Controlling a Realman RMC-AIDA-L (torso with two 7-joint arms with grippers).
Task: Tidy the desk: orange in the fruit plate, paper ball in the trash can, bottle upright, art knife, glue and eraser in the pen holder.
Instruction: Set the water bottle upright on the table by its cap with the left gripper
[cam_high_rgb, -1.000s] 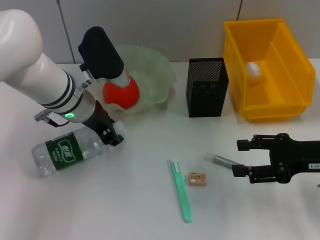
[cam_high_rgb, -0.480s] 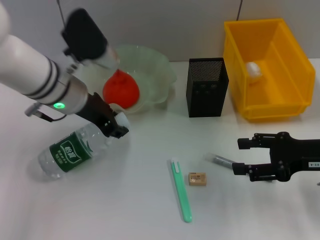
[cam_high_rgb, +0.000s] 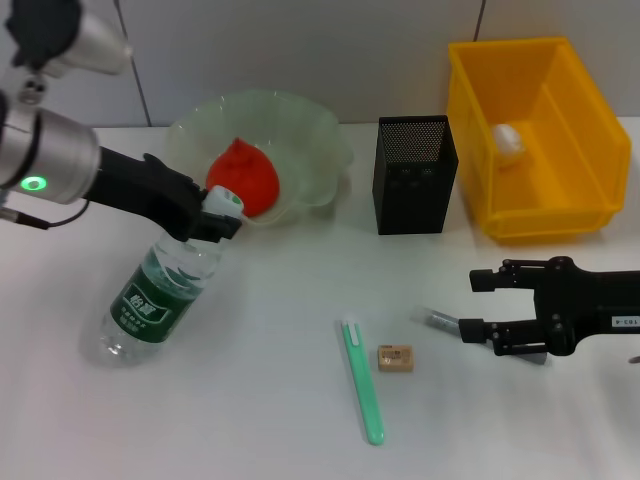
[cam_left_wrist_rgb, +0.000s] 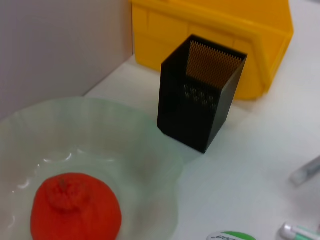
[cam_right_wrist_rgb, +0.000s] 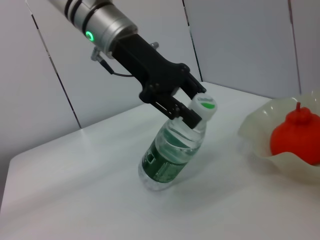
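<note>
Because the neck gives leverage for tipping it upright, the left gripper (cam_high_rgb: 205, 215) is clamping the tilted bottle (cam_high_rgb: 155, 295) just under its cap at the plate's (cam_high_rgb: 320, 150) seven o'clock, while the right gripper (cam_high_rgb: 480, 305) is idling open beside the glue (cam_high_rgb: 435, 319).

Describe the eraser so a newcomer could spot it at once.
Start at the black mesh pen holder mid-table and come toward the robot across the white desk. The eraser lies between the green art knife and the glue stick: a small tan block, the only boxy thing there.

Clear glossy plastic bottle (cam_high_rgb: 155, 300); seemingly metal-mesh pen holder (cam_high_rgb: 413, 174).
</note>
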